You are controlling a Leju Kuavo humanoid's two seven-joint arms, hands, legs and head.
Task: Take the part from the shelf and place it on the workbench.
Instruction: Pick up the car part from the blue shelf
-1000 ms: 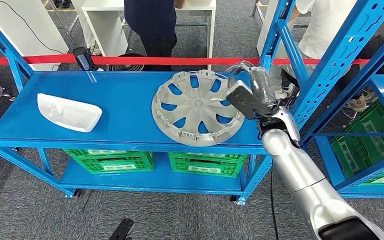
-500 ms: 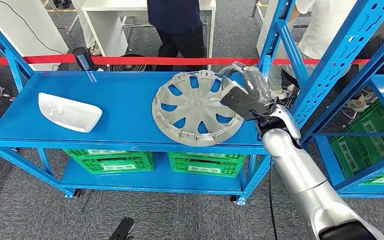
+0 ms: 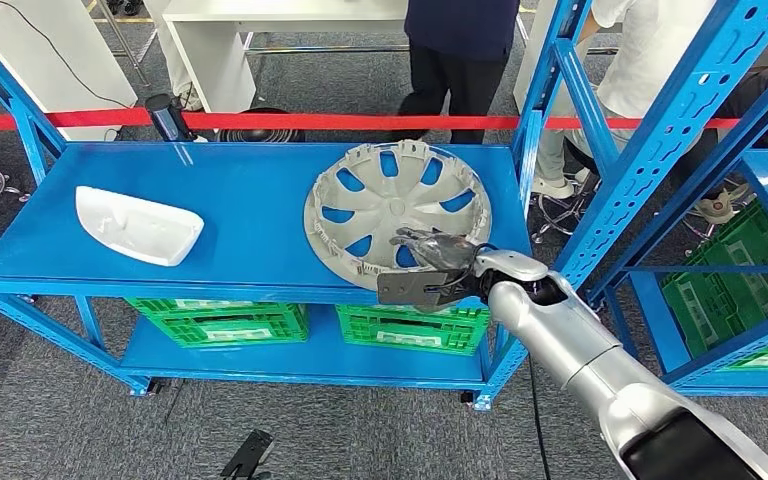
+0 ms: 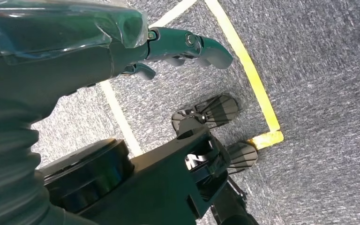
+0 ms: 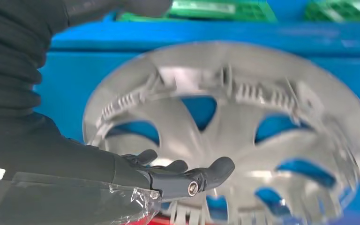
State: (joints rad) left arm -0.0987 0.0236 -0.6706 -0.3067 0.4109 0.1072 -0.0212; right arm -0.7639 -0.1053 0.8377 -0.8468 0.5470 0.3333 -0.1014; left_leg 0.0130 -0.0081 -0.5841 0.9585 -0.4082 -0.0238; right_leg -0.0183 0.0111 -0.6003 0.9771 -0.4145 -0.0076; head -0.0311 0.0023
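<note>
A silver wheel cover [image 3: 395, 215] lies inner side up on the blue shelf [image 3: 250, 190], toward its right end. My right hand [image 3: 428, 272] hovers at the cover's near rim, level with the shelf's front edge, fingers stretched out and holding nothing. In the right wrist view those fingers [image 5: 178, 176] reach along the wheel cover [image 5: 243, 117]; I cannot tell whether they touch it. A white mirror housing [image 3: 137, 225] rests at the shelf's left end. My left hand [image 4: 168, 42] hangs above the carpet, holding nothing.
Blue rack uprights [image 3: 660, 140] rise just right of my right arm. Green crates [image 3: 410, 328] sit on the lower shelf. A red barrier tape [image 3: 260, 121] runs behind the shelf, with a person [image 3: 460, 50] and white tables beyond it.
My right hand has dropped from the wheel cover's far right rim to its near edge, turning level. The person behind the tape has walked to the right.
</note>
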